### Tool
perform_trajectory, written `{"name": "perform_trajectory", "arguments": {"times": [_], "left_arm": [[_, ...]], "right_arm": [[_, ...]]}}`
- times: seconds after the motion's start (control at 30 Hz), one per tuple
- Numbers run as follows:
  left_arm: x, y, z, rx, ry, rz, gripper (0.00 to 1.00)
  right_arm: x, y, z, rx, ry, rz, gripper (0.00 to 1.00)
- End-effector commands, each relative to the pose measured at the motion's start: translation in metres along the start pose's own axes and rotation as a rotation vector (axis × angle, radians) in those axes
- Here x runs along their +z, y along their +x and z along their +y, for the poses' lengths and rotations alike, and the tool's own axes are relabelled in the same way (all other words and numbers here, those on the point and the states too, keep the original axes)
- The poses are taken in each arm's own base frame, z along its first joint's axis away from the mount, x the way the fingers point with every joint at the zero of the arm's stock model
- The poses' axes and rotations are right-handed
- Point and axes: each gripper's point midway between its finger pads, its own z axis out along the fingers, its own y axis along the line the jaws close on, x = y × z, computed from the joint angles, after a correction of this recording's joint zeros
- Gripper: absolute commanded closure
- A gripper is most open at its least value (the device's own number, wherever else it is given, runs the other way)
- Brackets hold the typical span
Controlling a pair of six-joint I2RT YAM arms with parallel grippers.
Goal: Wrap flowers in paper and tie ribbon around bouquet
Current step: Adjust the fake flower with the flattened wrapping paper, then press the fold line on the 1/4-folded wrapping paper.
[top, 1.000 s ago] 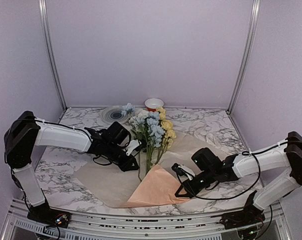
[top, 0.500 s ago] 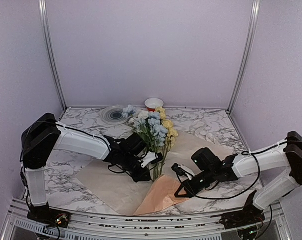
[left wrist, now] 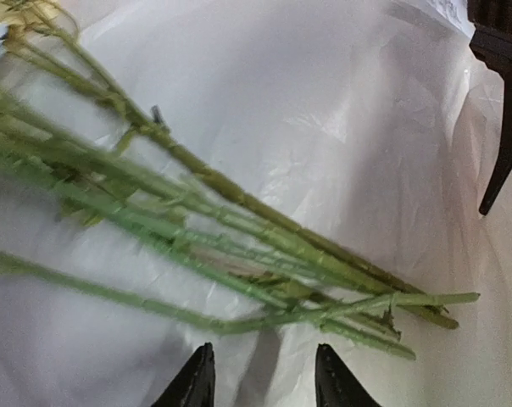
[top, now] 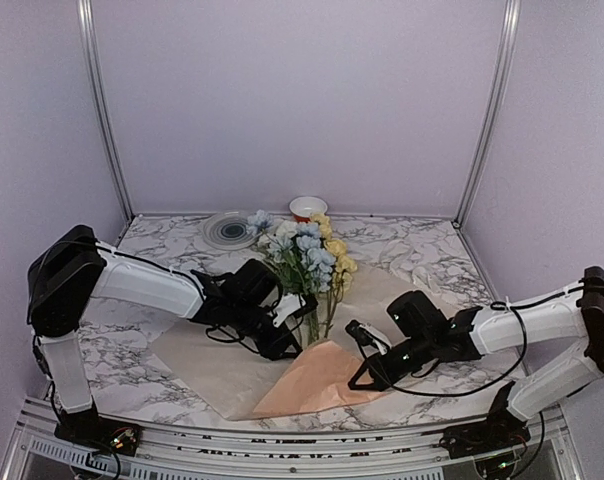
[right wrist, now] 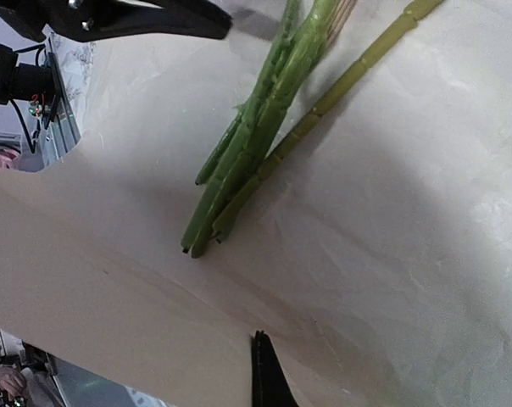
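Early wrapping stage: flowers (top: 307,255) lie on the paper (top: 207,365), right claw (right wrist: 261,369) closed on its lifted corner, left claw (left wrist: 264,380) open and empty; tying remains.

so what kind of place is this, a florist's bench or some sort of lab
Probably a robot lab test cell, not a shop: a marble-patterned table boxed in by plain lilac walls and aluminium posts, two robot arms bolted at its near edge, flowers lying on paper between them.
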Motion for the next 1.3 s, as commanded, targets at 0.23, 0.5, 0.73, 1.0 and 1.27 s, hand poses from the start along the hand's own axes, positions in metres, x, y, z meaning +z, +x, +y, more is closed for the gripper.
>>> {"name": "perform_trajectory", "arguments": {"times": [0.23,0.5,0.73,1.0,1.27], "left_arm": [[-0.084,-0.011,0.022,-0.006,-0.199,-0.154,0.44],[-0.116,-0.017,-0.031,0.109,-0.205,-0.213,0.5],[-0.083,-0.011,-0.077,0.151,-0.079,-0.16,0.59],[-0.029,0.029,-0.047,0.107,-0.173,0.037,0.68],[-0.015,0.07,-0.028,0.099,-0.243,0.189,0.69]], "right_arm": [[-0.019,-0.031,-0.025,0.103,-0.002,-0.111,1.0],[-0.012,-0.033,-0.038,0.153,0.024,-0.096,1.0],[-0.011,-0.042,-0.045,0.186,0.062,-0.112,1.0],[-0.015,-0.053,-0.048,0.168,0.112,-0.117,1.0],[-0.019,-0.055,-0.071,0.232,0.248,-0.114,0.81]]}}
